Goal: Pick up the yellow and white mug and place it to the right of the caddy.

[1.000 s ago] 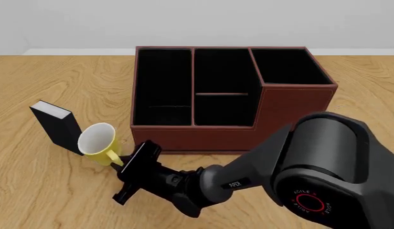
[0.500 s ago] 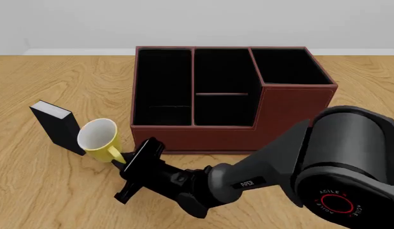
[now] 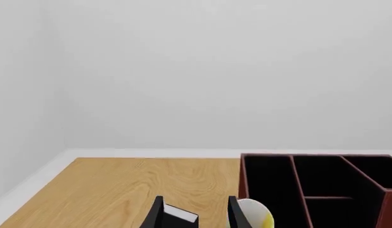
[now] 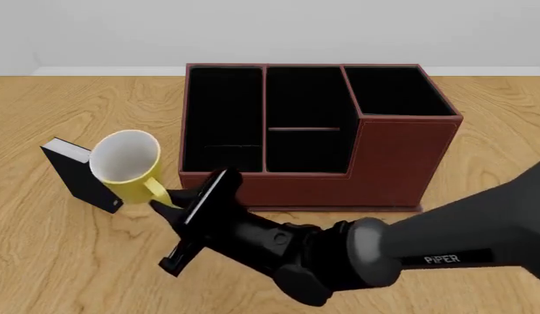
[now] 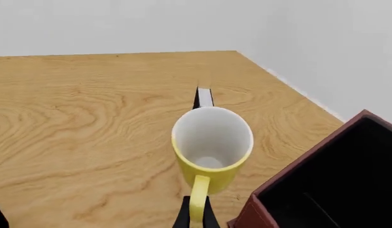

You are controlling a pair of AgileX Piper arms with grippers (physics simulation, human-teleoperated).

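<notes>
The yellow and white mug [image 4: 126, 163] hangs tilted just above the table, its white inside facing the camera, left of the caddy [image 4: 383, 157]. My right gripper [image 4: 171, 203] is shut on the mug's yellow loop handle [image 5: 197, 202], with the fingers [image 5: 183, 217] pinching it from both sides. The mug [image 5: 212, 137] hangs beyond the fingers, with the caddy's corner [image 5: 322, 190] beside it. My left gripper [image 3: 196, 216] is open and held high, away from the mug [image 3: 258, 219] and the caddy [image 3: 310, 190]. It does not show in the front view.
A small black book-like box with a white edge [image 4: 78, 173] stands right behind and left of the mug, also in the right wrist view [image 5: 204, 97]. Bare wooden table [image 4: 505, 131] lies right of the caddy. My right arm [image 4: 410, 255] crosses the table's front.
The mug has risen off the table and tilted its mouth more toward the camera, held by its handle. My right arm has risen nearer the camera and its upper link moved out of view.
</notes>
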